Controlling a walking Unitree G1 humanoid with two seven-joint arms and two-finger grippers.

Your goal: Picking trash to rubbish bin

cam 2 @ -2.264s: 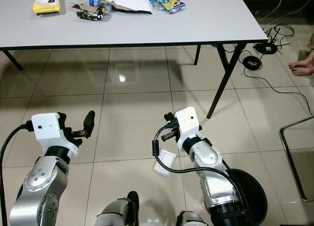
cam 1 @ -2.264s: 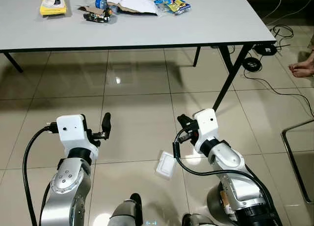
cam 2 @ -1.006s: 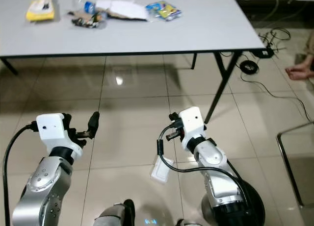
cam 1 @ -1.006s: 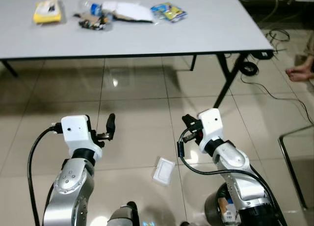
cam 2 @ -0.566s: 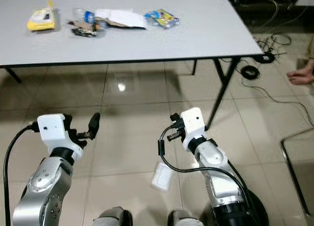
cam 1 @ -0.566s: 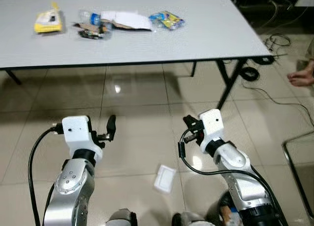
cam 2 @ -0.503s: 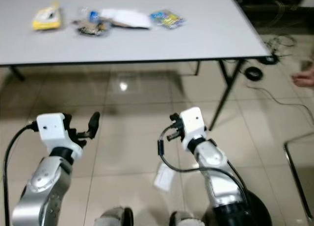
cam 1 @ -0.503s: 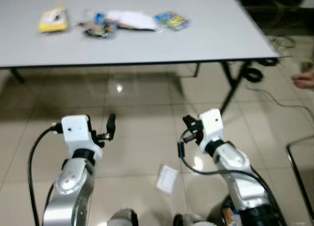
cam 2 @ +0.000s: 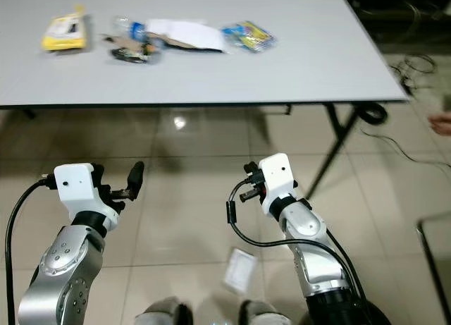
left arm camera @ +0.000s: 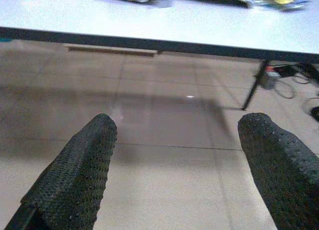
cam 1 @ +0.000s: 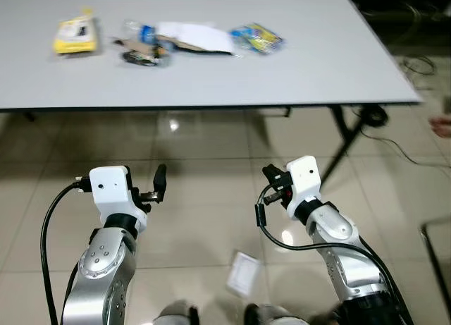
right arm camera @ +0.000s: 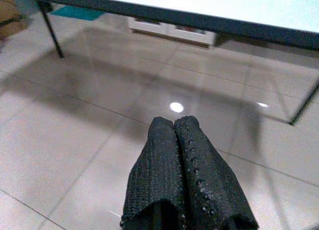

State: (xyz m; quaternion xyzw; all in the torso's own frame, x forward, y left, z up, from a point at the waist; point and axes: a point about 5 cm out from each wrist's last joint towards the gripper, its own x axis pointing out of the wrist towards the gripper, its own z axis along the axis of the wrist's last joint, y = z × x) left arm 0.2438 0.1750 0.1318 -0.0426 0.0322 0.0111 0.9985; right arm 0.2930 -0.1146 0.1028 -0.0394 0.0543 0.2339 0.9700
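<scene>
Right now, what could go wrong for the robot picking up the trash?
It might step on the white wrapper lying on the floor by its feet and slip. The trash sits back from the near edge of the table, so reaching may be hard. The right claw is shut, so it must open first.

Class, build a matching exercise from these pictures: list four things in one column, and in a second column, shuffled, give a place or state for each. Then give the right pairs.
Column one:
1. yellow packet
2. white flat container
3. left gripper
4. right gripper

Column two:
A. fingers pressed together
B. lying on the tiled floor between the two arms
C. at the left end of the row of trash on the grey table
D. fingers spread wide apart, nothing between them

Pairs: 1-C, 2-B, 3-D, 4-A
</scene>
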